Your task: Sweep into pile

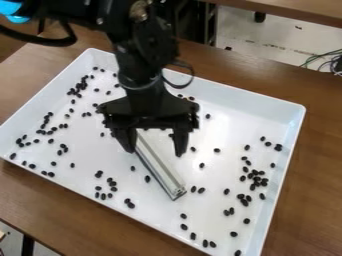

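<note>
While my gripper point(154, 152) hangs over the white tray point(254, 100) of black beans point(202, 165), its jaws are spread pretty wide, metal bar point(160, 167) lying slantwise below.

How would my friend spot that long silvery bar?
Find the big white tray on the brown table. Inside, a slanting silvery bar starts under the black gripper. It alone is long and straight; its neighbours are little black beans.

Beyond the brown wooden table point(322, 135) show thin cables point(332, 62) and pale floor point(250, 42).
</note>
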You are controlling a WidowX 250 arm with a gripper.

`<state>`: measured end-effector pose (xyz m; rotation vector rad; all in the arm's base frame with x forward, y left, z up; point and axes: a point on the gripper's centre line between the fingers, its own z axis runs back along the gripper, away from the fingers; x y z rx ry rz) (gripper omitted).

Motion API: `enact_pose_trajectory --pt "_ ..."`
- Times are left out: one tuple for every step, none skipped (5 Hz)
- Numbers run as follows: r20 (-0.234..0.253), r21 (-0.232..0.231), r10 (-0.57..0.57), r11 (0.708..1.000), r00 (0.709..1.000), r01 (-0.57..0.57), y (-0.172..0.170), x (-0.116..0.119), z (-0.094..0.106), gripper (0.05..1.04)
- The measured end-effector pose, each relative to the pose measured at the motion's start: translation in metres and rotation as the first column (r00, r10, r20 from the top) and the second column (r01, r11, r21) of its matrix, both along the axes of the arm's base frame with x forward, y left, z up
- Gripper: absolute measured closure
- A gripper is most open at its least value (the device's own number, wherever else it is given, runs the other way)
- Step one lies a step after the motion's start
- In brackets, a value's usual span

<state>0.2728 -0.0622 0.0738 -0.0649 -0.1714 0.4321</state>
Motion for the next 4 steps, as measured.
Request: enact_pose_trajectory --pt "0.076 0.026 0.196 0.980 0.978 -0.199 0.013 0.013 -0.002 0.084" --pt "0.046 0.033 0.294 0.955 0.955 -0.295 0.015 0.016 -0.024 0.084" --pt "-0.014 0.058 0.311 0.949 0.950 -0.309 0.013 0.021 -0.043 0.084" --pt "-0.050 0.040 0.314 0.949 0.948 -0.312 0.009 0.022 -0.062 0.108"
